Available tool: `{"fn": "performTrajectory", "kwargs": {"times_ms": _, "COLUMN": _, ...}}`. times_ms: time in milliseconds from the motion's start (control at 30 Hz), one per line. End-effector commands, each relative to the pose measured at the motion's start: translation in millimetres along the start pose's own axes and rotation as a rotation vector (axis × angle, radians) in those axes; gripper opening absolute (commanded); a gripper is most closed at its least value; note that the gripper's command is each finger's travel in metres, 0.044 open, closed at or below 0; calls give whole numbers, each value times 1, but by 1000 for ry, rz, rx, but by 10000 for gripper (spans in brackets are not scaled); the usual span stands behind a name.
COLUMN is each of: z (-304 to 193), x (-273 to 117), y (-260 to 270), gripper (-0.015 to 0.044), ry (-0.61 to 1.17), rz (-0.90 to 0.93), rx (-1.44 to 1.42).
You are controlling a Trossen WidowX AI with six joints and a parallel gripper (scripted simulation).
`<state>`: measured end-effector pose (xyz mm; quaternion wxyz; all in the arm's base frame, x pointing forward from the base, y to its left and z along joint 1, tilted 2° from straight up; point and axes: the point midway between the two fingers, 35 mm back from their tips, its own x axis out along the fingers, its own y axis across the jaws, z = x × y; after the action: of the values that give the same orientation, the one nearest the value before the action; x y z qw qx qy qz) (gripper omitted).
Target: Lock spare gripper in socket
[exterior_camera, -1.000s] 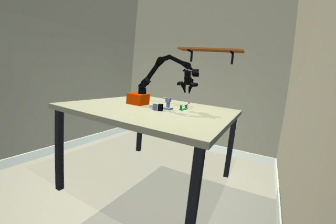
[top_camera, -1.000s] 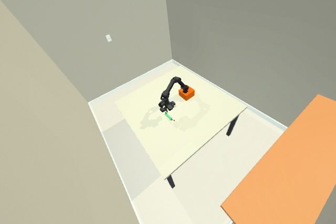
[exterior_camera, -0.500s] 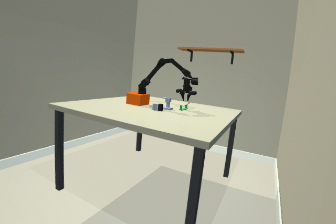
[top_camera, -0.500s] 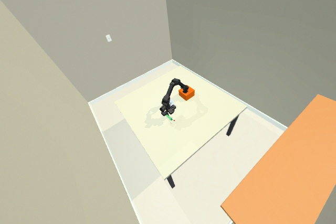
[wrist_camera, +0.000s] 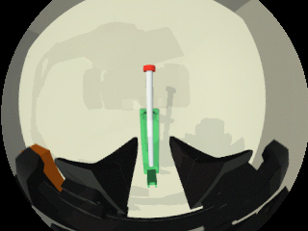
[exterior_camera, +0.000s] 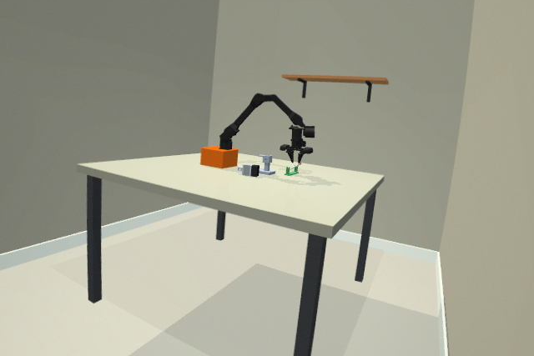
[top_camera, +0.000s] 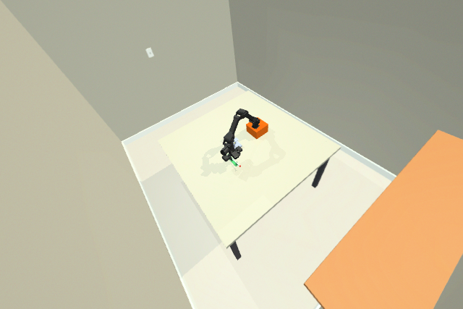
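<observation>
The pin (exterior_camera: pixel 294 167) (wrist_camera: pixel 149 96), a white rod with a red head, rests along a green cradle (top_camera: pixel 233 162) (exterior_camera: pixel 291 173) (wrist_camera: pixel 156 140); its head sticks out past one end. My gripper (exterior_camera: pixel 296 162) (wrist_camera: pixel 153 141) is open, pointing down just above the pin, with one finger on each side; no contact shows. The blue-grey mount (exterior_camera: pixel 267 165) stands upright on its base, with a short thin piece sticking out at the upper left of its socket. The spare gripper (exterior_camera: pixel 248 169), grey with a black end, lies on the table beside the mount. Socket details are too small to tell.
The arm stands on an orange block (top_camera: pixel 257 131) (exterior_camera: pixel 219 157) at the back of the table (top_camera: pixel 224 200) (exterior_camera: pixel 172 175). The mount and spare gripper are between that block and the green cradle. A wall shelf (top_camera: pixel 392 231) (exterior_camera: pixel 336 78) is away from the table.
</observation>
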<state>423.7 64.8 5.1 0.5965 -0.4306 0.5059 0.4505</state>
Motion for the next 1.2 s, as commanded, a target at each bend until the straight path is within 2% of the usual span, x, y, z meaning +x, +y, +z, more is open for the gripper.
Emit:
{"fn": "performTrajectory", "kwargs": {"times_ms": 0, "z": -2, "x": 12, "y": 3, "gripper": 180, "ry": 1, "rz": 12, "rx": -5}}
{"fn": "performTrajectory", "kwargs": {"times_ms": 633, "z": -6, "x": 42, "y": 4, "gripper": 180, "ry": 1, "rz": 12, "rx": -5}}
{"fn": "performTrajectory", "kwargs": {"times_ms": 1000, "z": -7, "x": 43, "y": 4, "gripper": 180, "ry": 1, "rz": 12, "rx": -5}}
{"fn": "performTrajectory", "kwargs": {"times_ms": 1167, "z": -7, "x": 43, "y": 4, "gripper": 49, "ry": 1, "rz": 12, "rx": -5}}
